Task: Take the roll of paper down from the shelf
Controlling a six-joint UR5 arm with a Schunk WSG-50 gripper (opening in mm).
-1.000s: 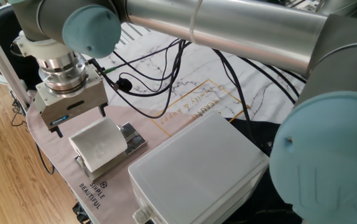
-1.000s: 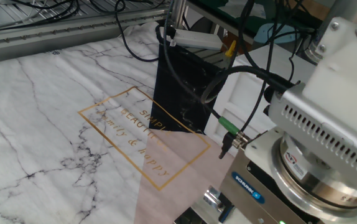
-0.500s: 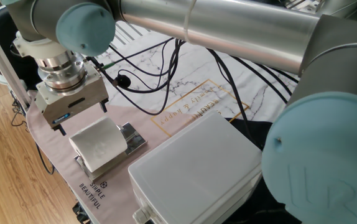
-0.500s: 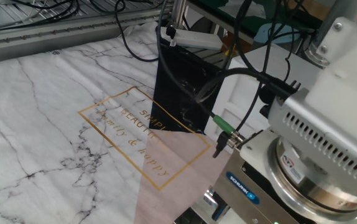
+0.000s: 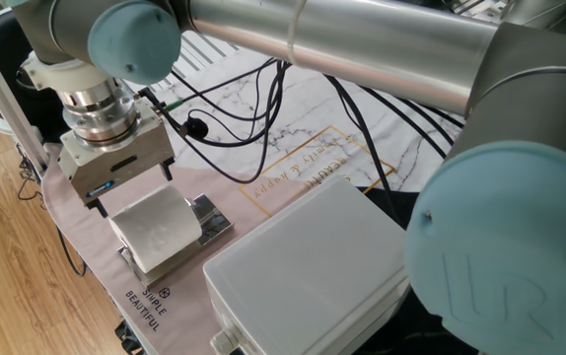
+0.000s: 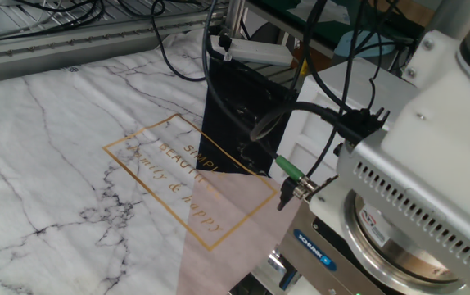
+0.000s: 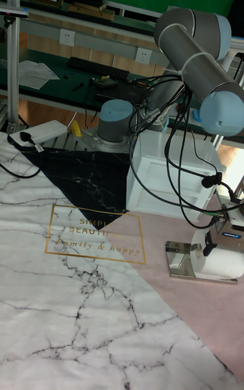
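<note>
The roll of paper (image 5: 155, 227) lies white and soft on the shelf (image 5: 211, 219), a small chrome rack near the table's left corner. My gripper (image 5: 131, 188) hangs just above the roll's far end. It is open, with one finger on each side and nothing between them. In the tall fixed view the roll (image 7: 221, 263) rests on the chrome shelf (image 7: 177, 258) at the right edge, with one dark fingertip (image 7: 209, 248) down beside it. The other fixed view shows only the gripper's body, and the roll is out of view.
A big white plastic box (image 5: 308, 266) stands close to the right of the shelf. Black cables (image 5: 234, 128) trail from the wrist across the marble cloth (image 6: 71, 147). The table edge and wooden floor (image 5: 17, 276) lie just left of the shelf.
The gripper has shifted slightly over the roll, staying open. The roll and the shelf have not moved.
</note>
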